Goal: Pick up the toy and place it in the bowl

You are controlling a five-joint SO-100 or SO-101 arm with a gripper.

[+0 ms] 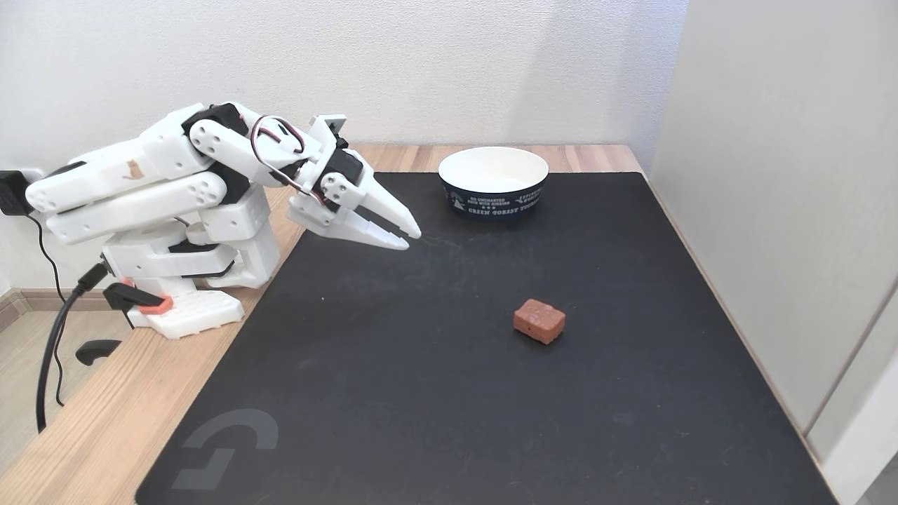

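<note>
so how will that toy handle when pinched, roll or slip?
The toy is a squat block lying flat on the dark mat, so it probably won't roll or tip. Its rounded edges and slightly glossy surface could let it slip if pinched near a corner. It looks small against the bowl, so likely light; stiffness can't be judged.
</note>
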